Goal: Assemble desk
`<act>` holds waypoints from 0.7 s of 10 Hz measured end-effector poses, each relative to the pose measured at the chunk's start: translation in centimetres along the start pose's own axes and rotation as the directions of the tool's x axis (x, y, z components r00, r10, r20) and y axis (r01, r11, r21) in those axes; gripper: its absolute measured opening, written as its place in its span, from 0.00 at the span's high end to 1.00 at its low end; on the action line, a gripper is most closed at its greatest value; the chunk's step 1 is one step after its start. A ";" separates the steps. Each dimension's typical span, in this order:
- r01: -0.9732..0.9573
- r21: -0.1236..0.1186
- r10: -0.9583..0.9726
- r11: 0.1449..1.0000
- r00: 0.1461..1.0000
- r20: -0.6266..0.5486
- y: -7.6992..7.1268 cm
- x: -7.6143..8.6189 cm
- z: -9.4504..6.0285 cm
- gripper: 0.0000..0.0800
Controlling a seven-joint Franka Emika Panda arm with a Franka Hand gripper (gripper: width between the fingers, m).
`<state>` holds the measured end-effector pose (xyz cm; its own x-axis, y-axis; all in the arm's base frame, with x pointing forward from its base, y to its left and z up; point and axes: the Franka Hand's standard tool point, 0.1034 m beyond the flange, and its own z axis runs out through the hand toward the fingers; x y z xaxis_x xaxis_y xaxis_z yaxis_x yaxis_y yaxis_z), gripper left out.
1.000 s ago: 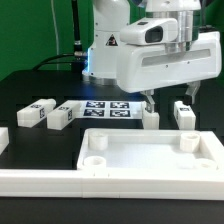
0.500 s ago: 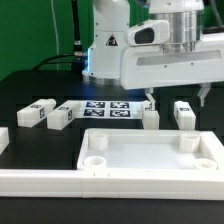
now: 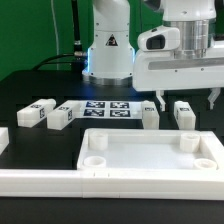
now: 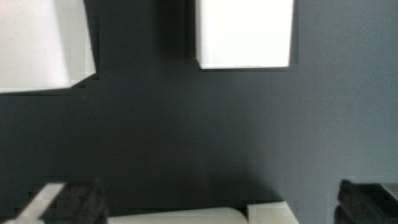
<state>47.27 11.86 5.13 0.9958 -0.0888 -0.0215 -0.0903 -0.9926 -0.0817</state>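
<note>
Pincer (image 3: 187,100) is hanging wide open and empty in front of a leg block (image 3: 184,114); I'm worrying an off-centre descent is going to clip and topple it.

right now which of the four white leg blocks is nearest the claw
The white plastic square leg block farthest to the exterior view's right; it sits behind the open claw, while the others lie further left.

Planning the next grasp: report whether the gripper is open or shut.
Open. The gripper has its fingers wide apart in both views, with no leg block between them.
</note>
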 end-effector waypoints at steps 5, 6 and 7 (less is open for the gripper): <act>0.044 -0.023 -0.034 0.999 0.951 0.309 -0.7 0.0 -0.3 0.19; 0.046 -0.030 -0.032 0.998 0.925 0.380 -0.8 -0.5 -0.4 0.19; 0.046 -0.034 -0.026 0.998 0.899 0.437 -0.8 -0.3 -0.4 0.19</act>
<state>47.02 12.61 5.60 0.8914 -0.0171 -0.4529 -0.0437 -0.9979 -0.0482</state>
